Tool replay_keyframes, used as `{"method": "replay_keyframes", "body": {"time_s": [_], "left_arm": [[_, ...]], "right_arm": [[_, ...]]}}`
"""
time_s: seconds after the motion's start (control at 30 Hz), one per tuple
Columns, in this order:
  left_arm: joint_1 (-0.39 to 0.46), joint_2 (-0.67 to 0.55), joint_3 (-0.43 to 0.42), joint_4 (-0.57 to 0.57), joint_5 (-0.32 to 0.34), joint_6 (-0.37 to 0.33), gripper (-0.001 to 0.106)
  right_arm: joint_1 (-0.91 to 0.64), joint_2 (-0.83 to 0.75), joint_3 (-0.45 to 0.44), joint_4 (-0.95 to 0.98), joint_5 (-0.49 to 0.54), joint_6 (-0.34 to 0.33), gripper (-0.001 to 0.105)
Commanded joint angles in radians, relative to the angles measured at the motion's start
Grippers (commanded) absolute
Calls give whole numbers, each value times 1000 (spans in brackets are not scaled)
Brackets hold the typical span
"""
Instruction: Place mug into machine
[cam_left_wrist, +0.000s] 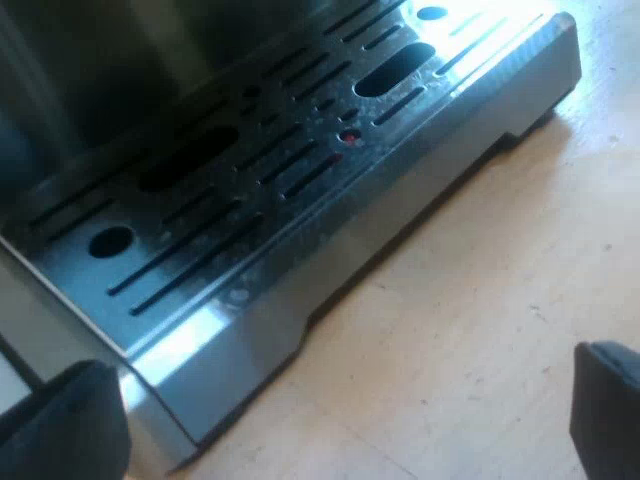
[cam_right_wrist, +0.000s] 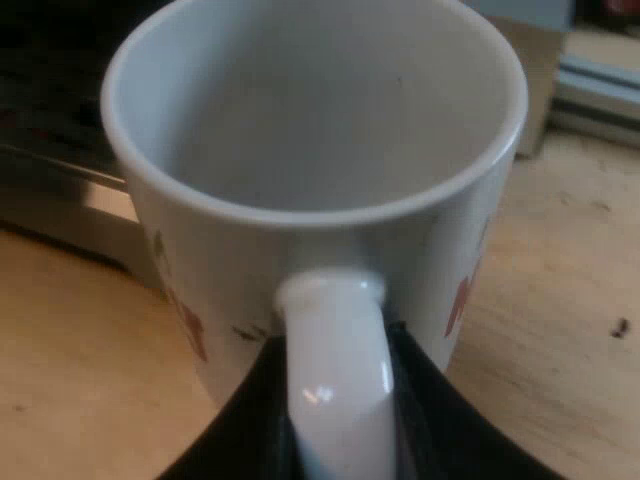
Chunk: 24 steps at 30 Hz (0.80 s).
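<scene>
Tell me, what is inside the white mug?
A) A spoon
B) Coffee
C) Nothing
C: looking down into the mug, you see only its bare pale inside, with no drink and no spoon in it.

Mug (cam_right_wrist: 320, 130) white, glossy, with red-orange marks on its outer sides. Machine's drip tray (cam_left_wrist: 335, 250) brushed silver with dark slots and oval holes, one small red dot mid-grid. Table (cam_left_wrist: 480, 330) pale wood grain.
</scene>
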Motion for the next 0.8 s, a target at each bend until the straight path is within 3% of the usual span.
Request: {"method": "replay_keyframes", "body": {"time_s": [0.03, 0.23, 0.37, 0.47, 0.8], "left_arm": [[-3, 18, -6, -30, 34, -12, 91], [-3, 49, -6, -56, 47, -12, 91], [-3, 58, -6, -84, 51, -12, 91], [-3, 58, -6, -83, 53, -12, 91], [-3, 58, -6, -83, 81, -12, 91]], "right_arm": [[60, -19, -19, -27, 35, -16, 0], [217, -18, -36, -33, 108, -6, 0], [341, -13, -37, -58, 183, 94, 0], [390, 11, -37, -95, 228, 95, 0], [424, 222, -42, -352, 242, 147, 0]]}}
